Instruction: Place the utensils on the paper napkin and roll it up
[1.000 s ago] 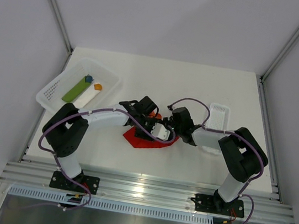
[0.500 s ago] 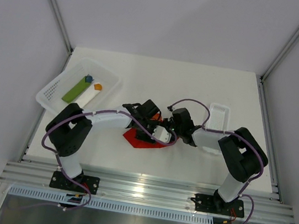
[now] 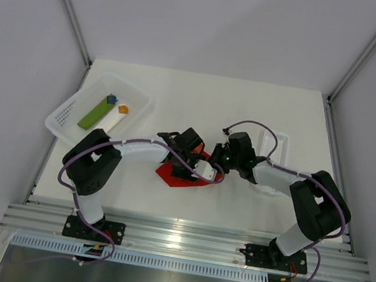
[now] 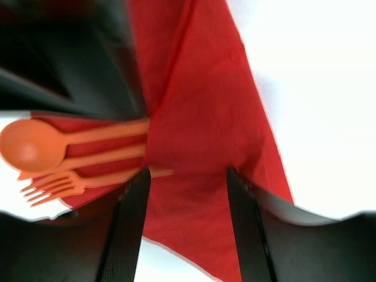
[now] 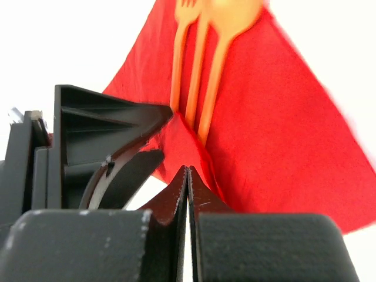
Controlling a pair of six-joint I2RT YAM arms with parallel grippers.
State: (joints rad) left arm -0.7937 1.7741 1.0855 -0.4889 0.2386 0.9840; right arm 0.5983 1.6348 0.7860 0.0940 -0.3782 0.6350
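Overhead: both wrists crowd over the napkin (image 3: 177,178). Only its near red corner shows on the table (image 3: 200,101), and the utensils cannot be made out there.

Right gripper (image 5: 187,170): clenched, tips at a raised fold of the napkin. Cannot tell whether paper is caught between them.

Left gripper (image 4: 187,173): released, fingers (image 4: 126,229) parted and straddling a folded-over flap.

Utensils (image 4: 82,160): on the napkin, side by side. Spoon and fork heads reach past its edge, handles run under the flap, third head hidden. The right wrist view blurs those heads.

Right of the napkin: white tray (image 3: 280,141), mostly behind the right arm.

Far left of the napkin: basket (image 3: 66,113) holding a green bar (image 3: 93,115), orange block (image 3: 123,109) and blue block (image 3: 112,99).
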